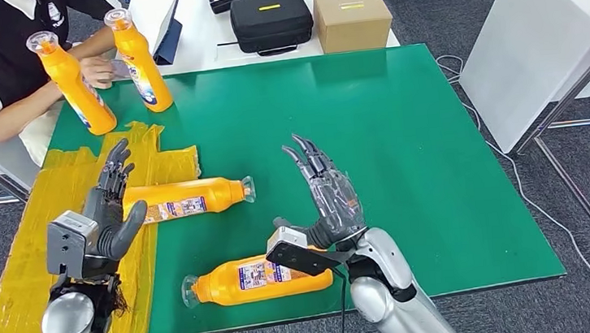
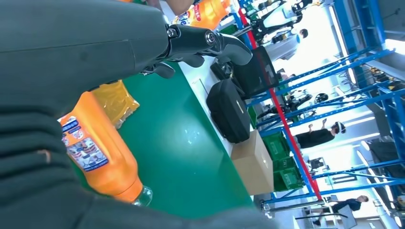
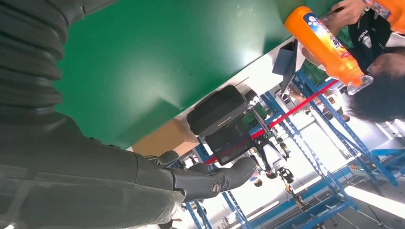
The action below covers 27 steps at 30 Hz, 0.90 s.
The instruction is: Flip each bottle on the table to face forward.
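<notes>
Two orange bottles lie on their sides on the green table [image 1: 402, 123]. The farther lying bottle [image 1: 189, 199] has its clear cap to the right; it shows close in the left wrist view as the lying bottle [image 2: 98, 152]. My left hand [image 1: 112, 212] is open, raised just left of it, fingers spread. The nearer lying bottle [image 1: 253, 278] points its cap left. My right hand [image 1: 328, 200] is open above its base end, fingers pointing away. Two more orange bottles [image 1: 76, 85] [image 1: 141, 60] stand upright at the far left, in front of a person [image 1: 3, 56].
Yellow tape patches [image 1: 46, 239] cover the table's left edge. Behind the table a white desk holds a black case [image 1: 271, 22], a cardboard box [image 1: 352, 16] and a laptop [image 1: 168, 24]. A white table [image 1: 540, 37] stands to the right.
</notes>
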### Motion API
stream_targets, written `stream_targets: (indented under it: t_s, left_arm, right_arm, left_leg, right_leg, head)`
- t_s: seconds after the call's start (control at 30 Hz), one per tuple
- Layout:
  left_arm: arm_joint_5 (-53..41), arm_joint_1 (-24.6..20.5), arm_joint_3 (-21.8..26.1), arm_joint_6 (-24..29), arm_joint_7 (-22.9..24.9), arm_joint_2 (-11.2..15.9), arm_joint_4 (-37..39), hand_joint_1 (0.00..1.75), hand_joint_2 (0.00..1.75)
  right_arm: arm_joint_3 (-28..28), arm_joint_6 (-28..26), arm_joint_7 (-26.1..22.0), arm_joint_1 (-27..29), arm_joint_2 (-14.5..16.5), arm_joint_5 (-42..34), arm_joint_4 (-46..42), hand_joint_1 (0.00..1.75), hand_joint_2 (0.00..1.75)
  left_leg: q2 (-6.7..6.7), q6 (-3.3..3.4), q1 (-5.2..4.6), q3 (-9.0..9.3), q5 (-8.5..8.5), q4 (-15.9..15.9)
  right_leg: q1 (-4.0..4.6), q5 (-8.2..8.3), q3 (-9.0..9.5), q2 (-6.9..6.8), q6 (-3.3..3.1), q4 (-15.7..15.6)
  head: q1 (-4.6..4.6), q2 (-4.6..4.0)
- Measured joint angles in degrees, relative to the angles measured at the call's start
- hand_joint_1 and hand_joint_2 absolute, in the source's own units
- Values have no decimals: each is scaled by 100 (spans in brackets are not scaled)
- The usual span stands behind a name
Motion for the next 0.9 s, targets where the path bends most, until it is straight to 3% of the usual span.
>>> stream_targets:
  t_s: [0.23,0.37,0.57,0.9]
  left_arm:
    - [133,67,22,-49,-15,22,-56,0,175]
    - [90,62,37,-9,-57,29,65,0,0]
    - [156,-108,41,-45,-77,30,468,0,0]
    - [298,-291,203,-38,-62,50,1113,0,0]
  right_arm:
    - [350,460,209,65,-109,760,-140,0,175]
    - [657,675,315,142,-317,969,-311,0,175]
    - [930,844,349,284,-747,923,-603,0,175]
    - [1093,823,357,521,-1028,868,-684,0,175]
  left_leg:
    - [0,0,-1,-1,-1,0]
    - [-1,0,-1,0,0,0]
    - [-1,0,-3,0,0,0]
    - [1,0,-1,0,-1,0]
  right_leg:
    - [-1,0,-2,0,0,-2]
    - [-1,0,-3,-1,0,-2]
    - [-2,0,-1,-1,1,-2]
    - [-1,0,-3,0,0,-2]
  head:
    - [-1,-1]
    - [-2,1]
    - [-1,1]
    - [-1,1]
